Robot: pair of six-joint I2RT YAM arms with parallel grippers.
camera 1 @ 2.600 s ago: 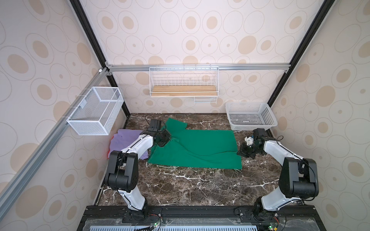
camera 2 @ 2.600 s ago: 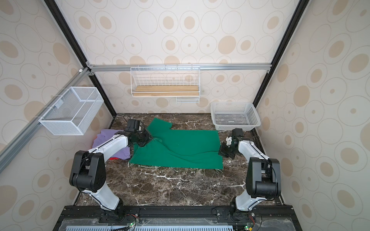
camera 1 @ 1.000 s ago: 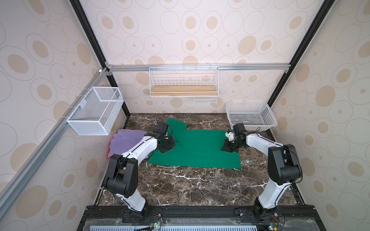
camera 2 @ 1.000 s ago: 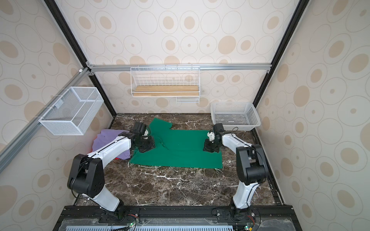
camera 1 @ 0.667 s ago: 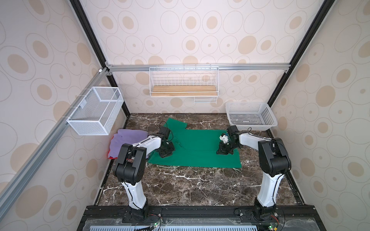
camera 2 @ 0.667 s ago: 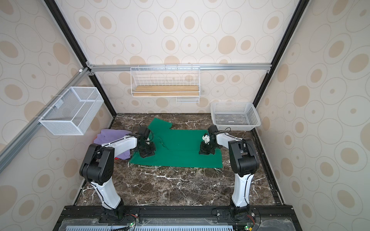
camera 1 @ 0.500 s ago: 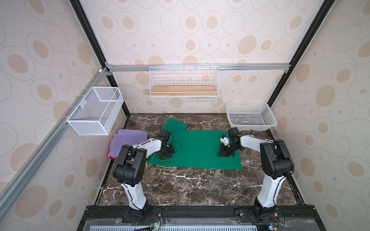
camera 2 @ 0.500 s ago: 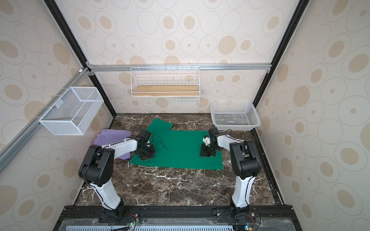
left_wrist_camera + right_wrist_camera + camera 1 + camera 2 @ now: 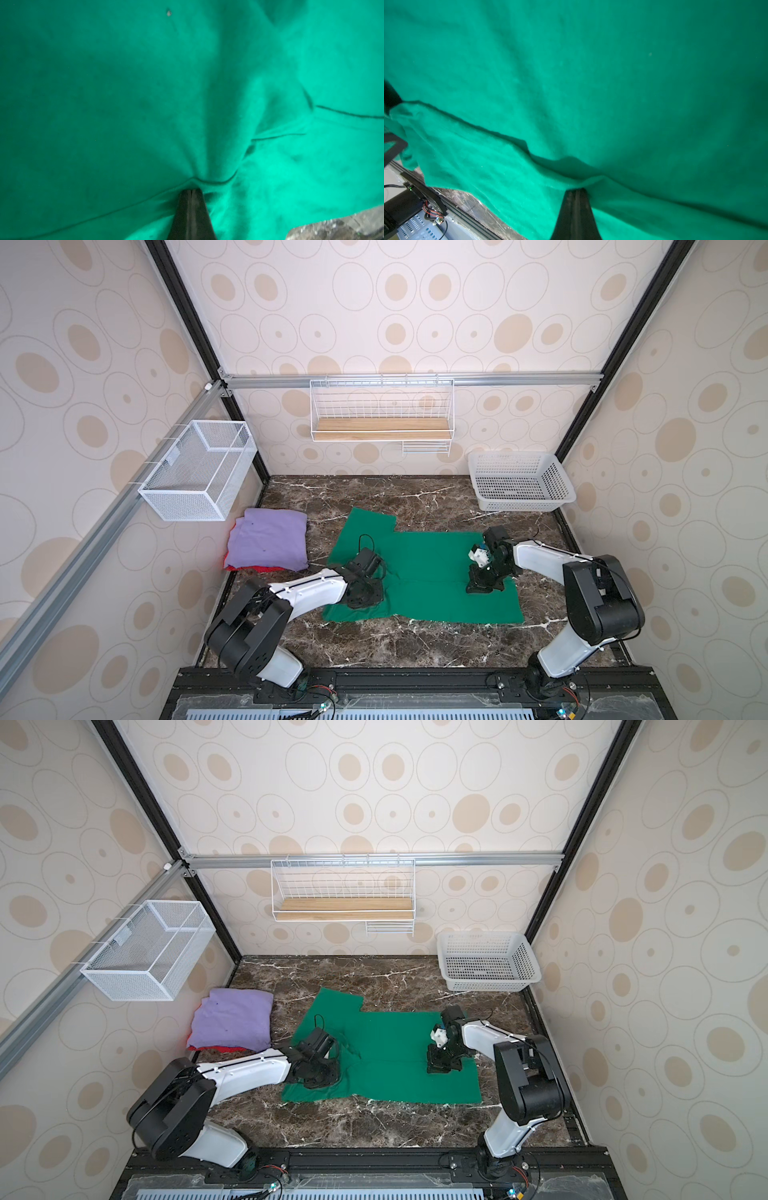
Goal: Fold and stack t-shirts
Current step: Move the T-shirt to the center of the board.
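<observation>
Left gripper (image 9: 191, 190) and right gripper (image 9: 576, 189) both pinch the emerald-green t-shirt (image 9: 432, 560) on the marble bench (image 9: 374, 643).

The shirt lies spread flat mid-bench, one sleeve toward the back wall. The left gripper's jaws are together on a puckered fold near the shirt's left side, and the right gripper's are clamped on a raised cloth edge near its right side. At the bench's left edge, a folded lavender t-shirt (image 9: 268, 541) sits on a red t-shirt (image 9: 257, 568).
</observation>
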